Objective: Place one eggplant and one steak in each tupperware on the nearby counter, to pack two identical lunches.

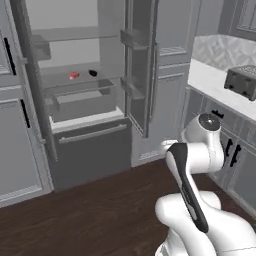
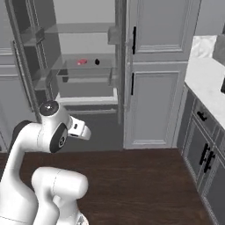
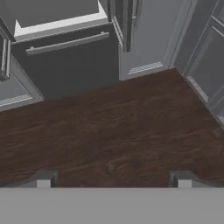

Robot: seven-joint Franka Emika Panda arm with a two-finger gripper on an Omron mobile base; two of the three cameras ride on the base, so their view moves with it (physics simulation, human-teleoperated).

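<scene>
A small red steak [image 1: 74,75] [image 2: 81,62] and a small dark eggplant [image 1: 93,73] [image 2: 97,62] lie side by side on a middle shelf of the open fridge. The white marble-look counter [image 1: 210,80] [image 2: 206,83] runs along the right. The tupperware is out of view. In the hand view my gripper [image 3: 113,179] is open, its two dark fingertips [image 3: 43,179] wide apart with nothing between them. It looks down at the dark wooden floor in front of the fridge, well short of the shelf.
The fridge's two doors stand open, the left door [image 1: 30,75] and the right door [image 1: 140,65], with a clear drawer [image 1: 82,102] under the food shelf. A toaster [image 1: 242,82] sits on the counter. Grey cabinets [image 2: 154,101] flank the fridge.
</scene>
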